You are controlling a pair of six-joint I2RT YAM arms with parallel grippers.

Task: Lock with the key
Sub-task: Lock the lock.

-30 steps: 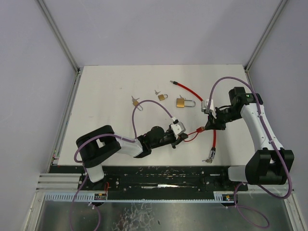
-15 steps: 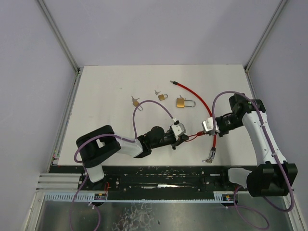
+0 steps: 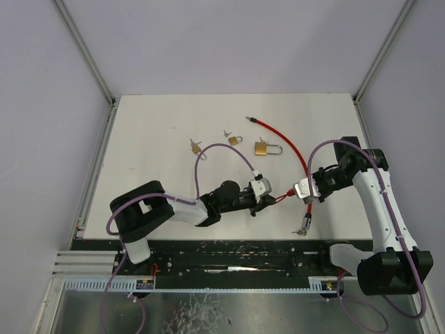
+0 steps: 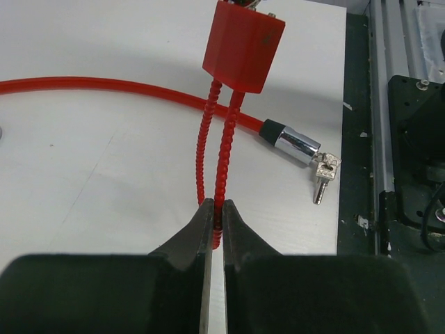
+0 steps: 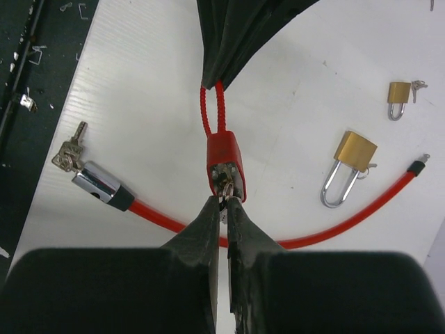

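Nearest to me, low and right of centre in the top view, the chrome end of the red cable lock lies on the white counter with a bunch of keys hanging from it.

Just beyond it, in the middle of the frame, both arms meet over the red padlock. My left end effector is closed on the padlock's ribbed red shackle loop; in the left wrist view the two strands run up from the pinched jaws to the red body at the top centre. My right end effector comes in from the right and is clamped on the small metal key at the padlock's opposite end. The jaws are almost together around it. I cannot tell how deep the key sits in the body.

The cable passes behind the padlock and curves away to the upper centre of the counter. Farther off, beside that curve, lies a large brass padlock, then a small brass padlock to its left, and a loose key further left.
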